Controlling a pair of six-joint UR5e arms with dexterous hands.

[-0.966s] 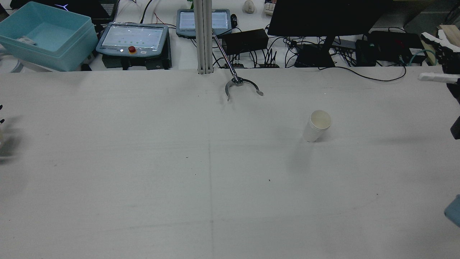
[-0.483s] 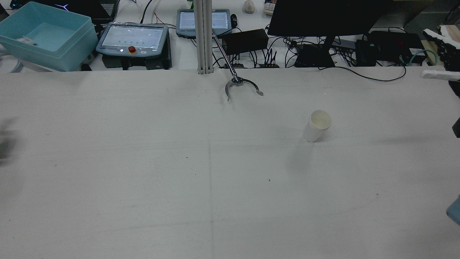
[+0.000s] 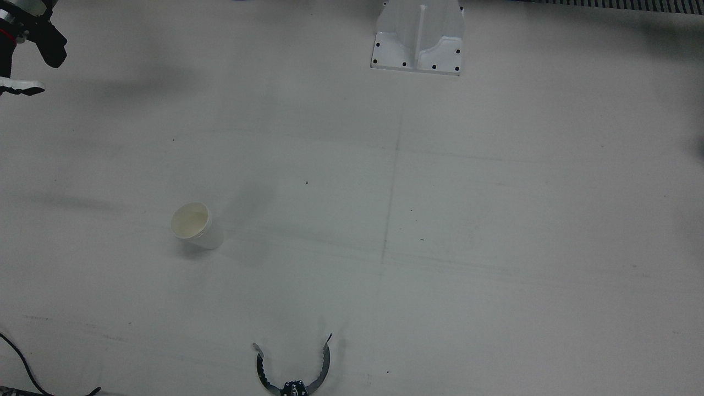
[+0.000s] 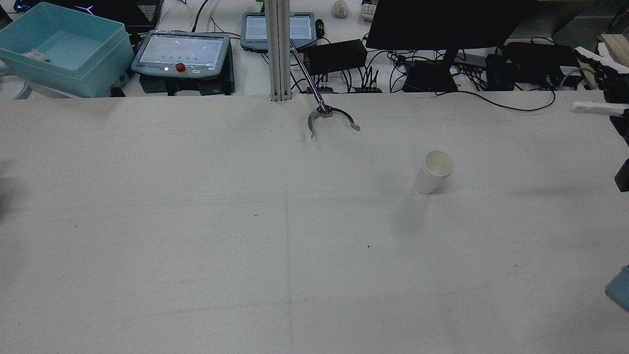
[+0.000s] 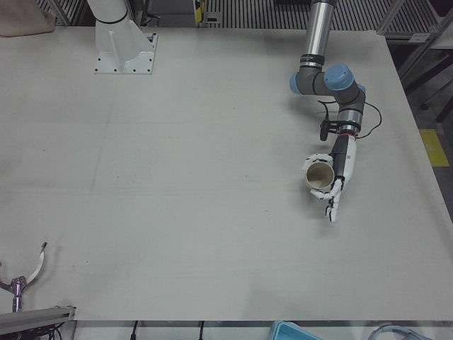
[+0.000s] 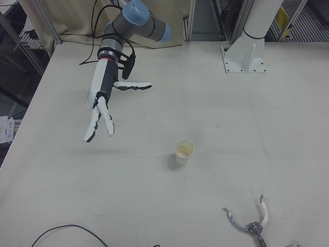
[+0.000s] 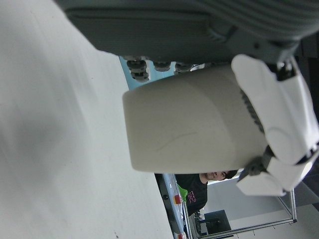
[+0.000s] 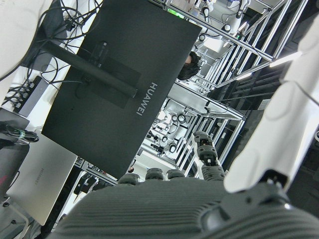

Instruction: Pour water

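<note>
Paper cups: two in play. One cup (image 5: 320,176) sits in my left hand (image 5: 333,185), right of centre in the left-front view; the other, the standing cup (image 6: 184,152), is upright on the table (image 6: 216,113) near the middle of the right-front view.
Left hand: fingers wrapped round the held cup's wall, mouth facing up toward the camera. The left hand view shows the pale wall filling mid-frame with my fingertips (image 7: 276,124) pressed on it at the right.
Right hand: my right hand (image 6: 100,110) hovers over the upper left of the right-front view, fingers spread and pointing sideways, holding nothing. It is well apart from the standing cup.
Progress: I judge the pour either not begun or already over; the held cup is level, far from the standing cup, and nothing is tipping. If it is unstarted, carrying the held cup across and tilting it over the other rim is all left.
Hidden: I cannot tell whether either cup holds water; both insides read as plain pale. In the rear view my left hand is out of frame, and only dark and white bits of the right show at the right edge.
Other things: a metal claw tool (image 3: 293,368) lies at the bottom edge of the front view, clear of both cups. The white pedestal (image 3: 418,36) stands at the top.
</note>
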